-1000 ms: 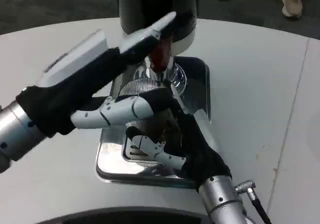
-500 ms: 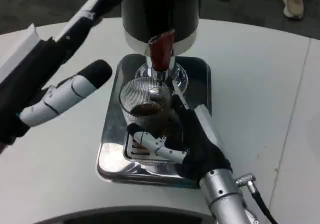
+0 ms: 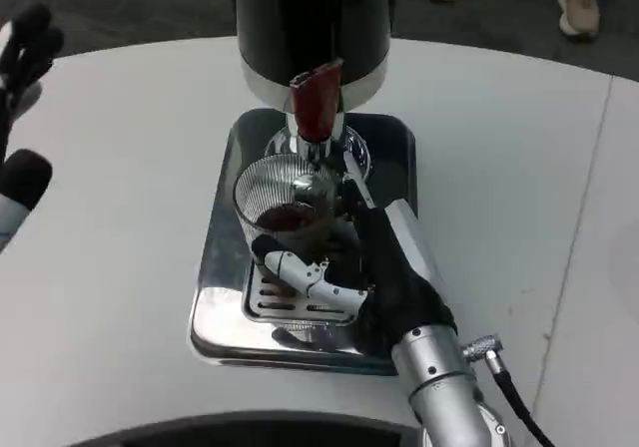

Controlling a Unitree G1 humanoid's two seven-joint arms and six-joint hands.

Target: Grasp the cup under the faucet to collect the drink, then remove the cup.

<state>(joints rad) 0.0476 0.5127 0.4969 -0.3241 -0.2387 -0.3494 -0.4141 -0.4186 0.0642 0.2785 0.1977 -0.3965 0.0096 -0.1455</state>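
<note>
Your right robot hand [image 3: 364, 267] wraps the ribbed clear glass cup [image 3: 285, 208] of dark drink under the red-levered faucet [image 3: 315, 108]; rigid, slippery, breakable — grip mid-wall, keep upright.

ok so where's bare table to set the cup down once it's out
Bare table right of the tray, and more left of it. Crowded on the tray: dispenser, cup and right robot hand.
</note>
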